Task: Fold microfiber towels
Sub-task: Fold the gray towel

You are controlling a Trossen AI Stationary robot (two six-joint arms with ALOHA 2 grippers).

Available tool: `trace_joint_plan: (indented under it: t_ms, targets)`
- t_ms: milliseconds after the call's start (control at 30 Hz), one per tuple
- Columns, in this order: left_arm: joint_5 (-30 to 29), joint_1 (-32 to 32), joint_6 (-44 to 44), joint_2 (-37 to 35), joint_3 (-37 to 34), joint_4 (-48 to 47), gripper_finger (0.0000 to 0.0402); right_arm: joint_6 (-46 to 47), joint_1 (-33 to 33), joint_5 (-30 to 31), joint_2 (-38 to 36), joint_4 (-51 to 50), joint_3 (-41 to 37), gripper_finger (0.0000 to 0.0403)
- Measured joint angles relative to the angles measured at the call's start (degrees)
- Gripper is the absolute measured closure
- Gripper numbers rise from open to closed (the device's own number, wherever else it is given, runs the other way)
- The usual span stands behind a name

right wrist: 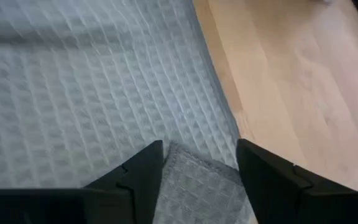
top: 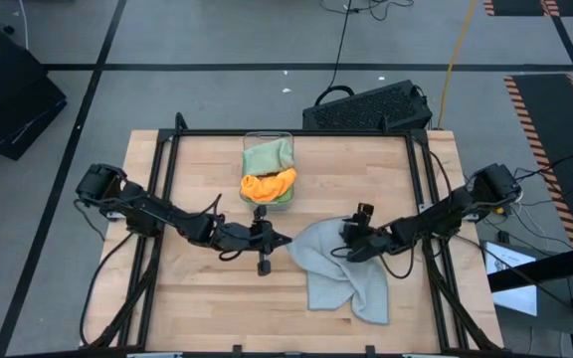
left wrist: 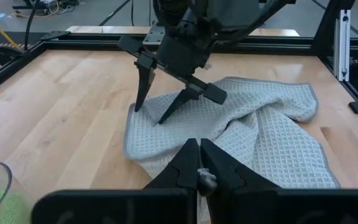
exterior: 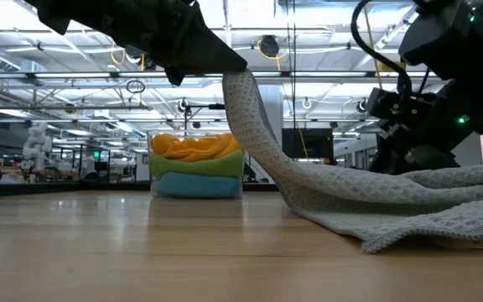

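Two grippers work one light grey towel (top: 341,273) lying rumpled on the table (top: 197,288). The left gripper (left wrist: 197,177) is clenched on a lifted corner, while the right gripper (left wrist: 160,102) stands spread over the cloth. More towels (top: 268,172) fill the bin (exterior: 159,172) behind.
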Motion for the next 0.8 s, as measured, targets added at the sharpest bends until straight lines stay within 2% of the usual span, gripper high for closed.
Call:
trace_joint_plan:
  t_ms: [300, 533, 733, 800]
  targets:
    - [0.0, 0.0, -0.2, 0.0, 0.0, 0.0, 0.0393, 3.6, 0.0, 0.2, -0.8, -4.9, 0.0, 0.0301]
    - [0.1, 0.0, -0.2, 0.0, 0.0, -0.1, 0.0394, 3.7, 0.0, -0.1, -5.8, -7.4, 0.0, 0.0393]
    - [0.1, 0.0, -0.2, 0.0, 0.0, -0.1, 0.0386, 6.3, 0.0, -0.7, -11.0, -13.2, 0.0, 0.0399]
    - [0.1, 0.0, -0.2, 0.0, 0.0, -0.1, 0.0386, 6.3, 0.0, -4.6, -12.1, -12.8, 0.0, 0.0401]
